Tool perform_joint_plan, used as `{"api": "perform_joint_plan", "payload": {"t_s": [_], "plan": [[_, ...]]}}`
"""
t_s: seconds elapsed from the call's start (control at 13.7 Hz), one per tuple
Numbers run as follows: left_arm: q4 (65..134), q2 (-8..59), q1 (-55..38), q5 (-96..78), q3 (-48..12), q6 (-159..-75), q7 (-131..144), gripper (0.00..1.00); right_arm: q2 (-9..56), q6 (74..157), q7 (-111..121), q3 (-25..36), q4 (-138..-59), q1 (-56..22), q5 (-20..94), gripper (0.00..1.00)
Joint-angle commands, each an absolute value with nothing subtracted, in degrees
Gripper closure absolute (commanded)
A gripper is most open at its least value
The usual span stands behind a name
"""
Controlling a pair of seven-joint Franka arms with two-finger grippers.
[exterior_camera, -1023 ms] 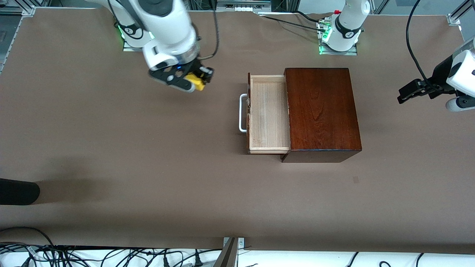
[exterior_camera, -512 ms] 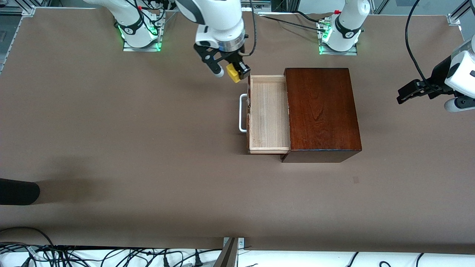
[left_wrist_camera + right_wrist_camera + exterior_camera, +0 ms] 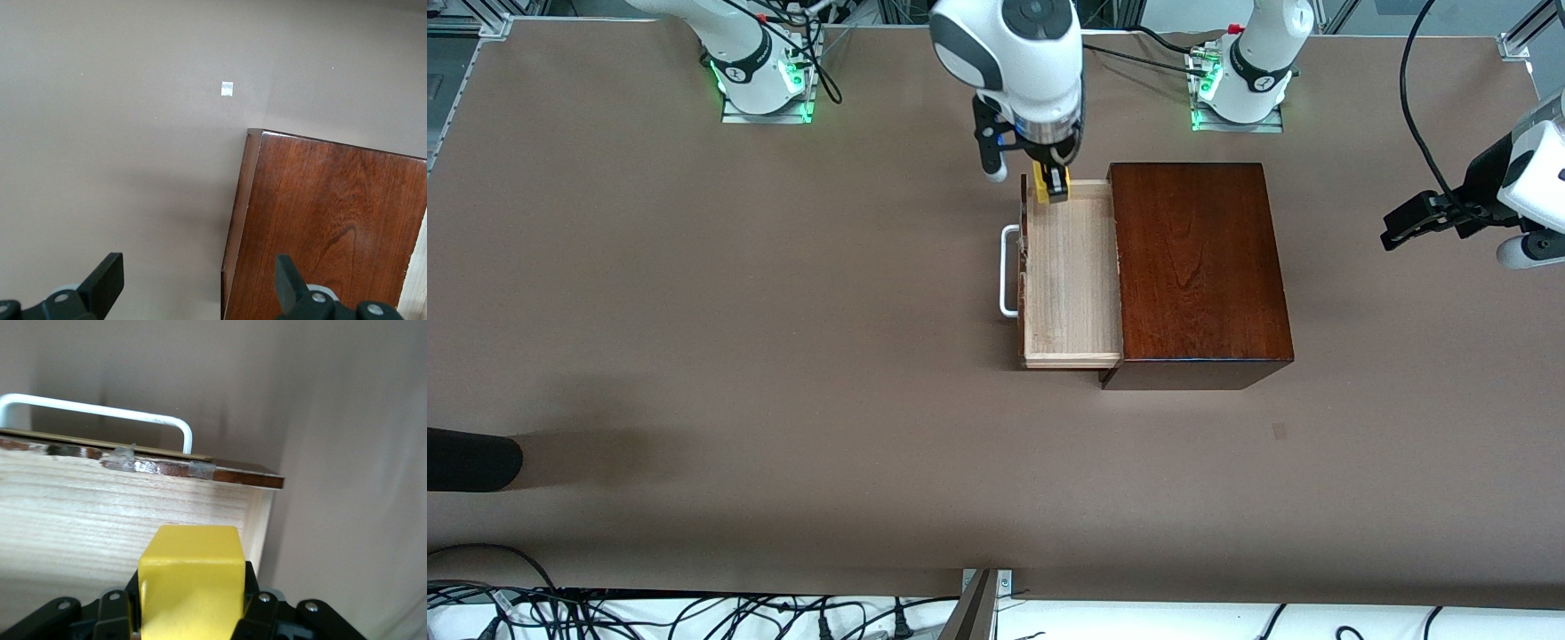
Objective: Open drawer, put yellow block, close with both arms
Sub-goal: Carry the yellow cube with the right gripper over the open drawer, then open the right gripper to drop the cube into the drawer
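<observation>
Gripping the yellow block [image 3: 1055, 181], the right gripper [image 3: 1056, 180] hangs over the open drawer [image 3: 1071, 276]. Left gripper [image 3: 1405, 221] waits, fingers spread and empty, beside the wooden box [image 3: 1197, 267].

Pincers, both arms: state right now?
Left pincer: open, empty, over the table beside the wooden box, at the left arm's side.
Right pincer: shut on the yellow block, over the open drawer.

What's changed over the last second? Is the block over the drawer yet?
The right gripper, shut on the block, swung toward the left arm's end and is now over the open drawer's corner farthest from the camera. The left gripper stayed open over the table; drawer and box unmoved.
</observation>
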State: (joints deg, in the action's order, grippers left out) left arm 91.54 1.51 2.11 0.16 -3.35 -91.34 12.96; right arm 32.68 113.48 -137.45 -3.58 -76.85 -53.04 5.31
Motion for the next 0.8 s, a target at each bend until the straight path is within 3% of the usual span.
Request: {"api": "perform_joint_plan", "payload": {"t_s": [0.0, 0.44, 0.51, 0.73], "plan": [[90.53, 1.67, 1.05, 0.44, -2.37, -91.41, 12.57, 0.00, 36.20, 114.60, -140.18, -2.73, -73.48, -53.61, 5.71, 1.00], [90.53, 1.67, 1.05, 0.44, -2.37, -91.32, 12.57, 0.00, 41.57, 118.38, -140.36, -2.37, -73.48, -53.26, 5.63, 1.00], [90.53, 1.67, 1.05, 0.44, -2.37, -91.32, 12.57, 0.00, 41.92, 118.48, -140.36, -2.37, -73.48, -53.26, 5.71, 0.93], [90.53, 1.67, 1.05, 0.44, -2.37, -91.41, 12.57, 0.00, 41.92, 118.74, -140.36, -2.37, -73.39, -53.00, 5.71, 0.09]]}}
